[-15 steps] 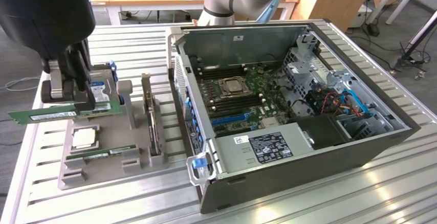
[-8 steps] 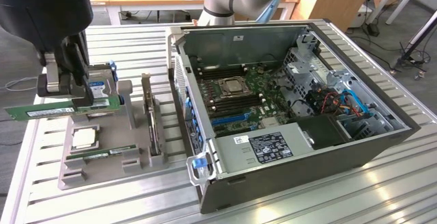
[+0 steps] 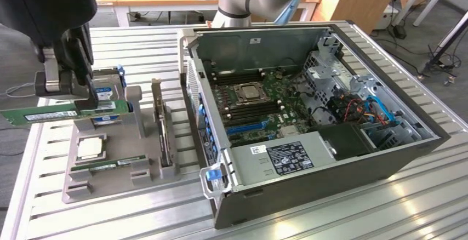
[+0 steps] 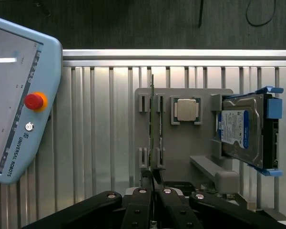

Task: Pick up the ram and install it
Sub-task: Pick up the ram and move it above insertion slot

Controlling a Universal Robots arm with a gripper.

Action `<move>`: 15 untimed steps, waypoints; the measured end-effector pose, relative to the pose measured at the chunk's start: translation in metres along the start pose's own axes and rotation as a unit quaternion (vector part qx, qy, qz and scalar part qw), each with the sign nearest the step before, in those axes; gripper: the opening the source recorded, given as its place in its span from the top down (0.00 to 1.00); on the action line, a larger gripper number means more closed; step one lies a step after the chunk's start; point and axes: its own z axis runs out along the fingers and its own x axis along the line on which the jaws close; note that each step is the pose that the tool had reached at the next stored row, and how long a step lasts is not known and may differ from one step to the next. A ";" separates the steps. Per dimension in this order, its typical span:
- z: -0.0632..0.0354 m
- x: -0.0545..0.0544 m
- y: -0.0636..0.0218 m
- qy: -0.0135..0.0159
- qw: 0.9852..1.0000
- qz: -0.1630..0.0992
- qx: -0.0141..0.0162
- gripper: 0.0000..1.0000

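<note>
My gripper (image 3: 82, 107) is shut on the ram (image 3: 44, 116), a long green stick with a white label. It hangs level above the grey fixture (image 3: 109, 182) at the exterior view's left. In the wrist view the held ram (image 4: 152, 119) appears edge-on as a thin line running out from between my fingertips (image 4: 152, 179). A second, matching stick (image 3: 109, 166) lies in its slot on the fixture, seen edge-on in the wrist view (image 4: 160, 129) beside the held one.
On the fixture sit a square silver CPU (image 3: 89, 148) (image 4: 186, 109) and a blue-labelled hard drive (image 4: 243, 131). The open computer case (image 3: 409, 158) lies to the exterior view's right, motherboard (image 3: 252, 100) exposed. A teach pendant (image 4: 19, 95) rests on the slatted table.
</note>
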 end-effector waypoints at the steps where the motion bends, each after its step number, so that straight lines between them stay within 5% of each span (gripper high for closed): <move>1: -0.0010 0.000 0.0001 0.000 1.000 0.000 0.000 0.88; 15: -0.0166 0.000 0.0007 0.000 1.000 -0.002 0.000 0.88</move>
